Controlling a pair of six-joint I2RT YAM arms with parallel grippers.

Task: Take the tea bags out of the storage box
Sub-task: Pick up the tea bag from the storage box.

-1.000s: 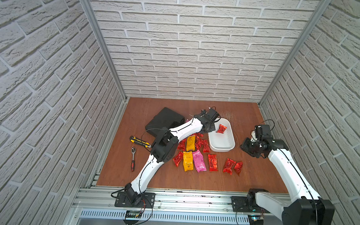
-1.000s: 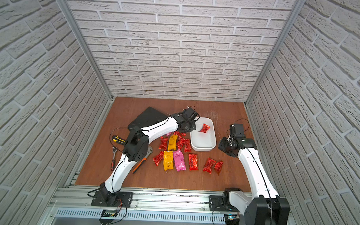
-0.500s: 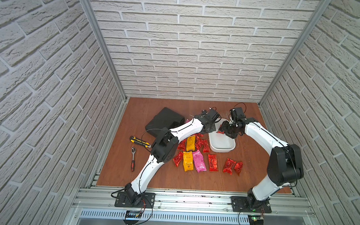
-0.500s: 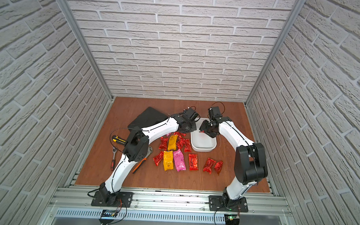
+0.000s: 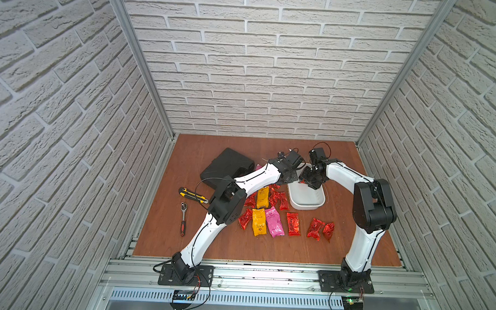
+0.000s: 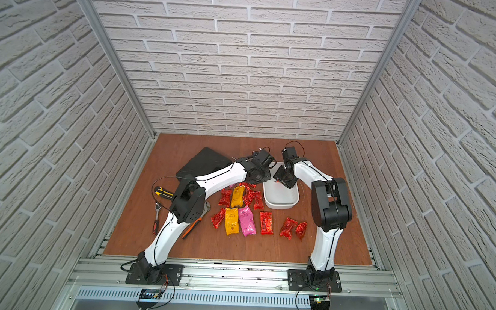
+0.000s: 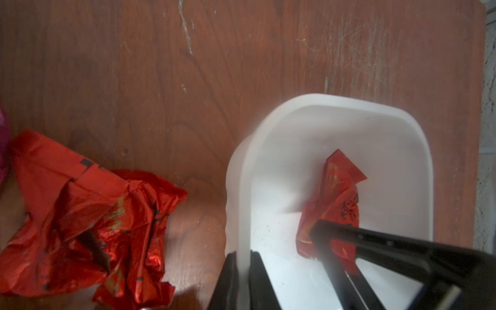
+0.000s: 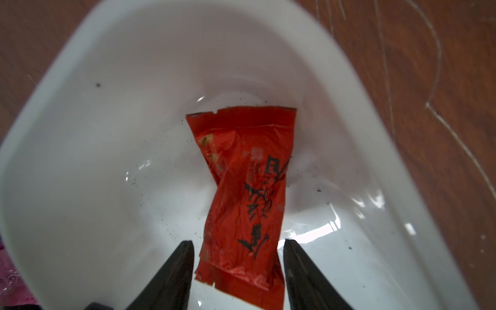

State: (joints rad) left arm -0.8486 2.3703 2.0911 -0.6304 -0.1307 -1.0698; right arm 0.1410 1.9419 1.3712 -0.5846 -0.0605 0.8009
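The pliers [image 6: 192, 227] lie mostly hidden behind the left arm [image 6: 188, 202]; the right wrist view crops the tea bag's [image 8: 241, 193] corner.

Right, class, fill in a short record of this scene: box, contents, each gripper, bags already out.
storage box: white, on the table
contents: one red tea bag
left gripper: shut on the box wall
right gripper: open, jaws either side of the red bag
other tea bags: red, yellow, pink, on the table beside the box
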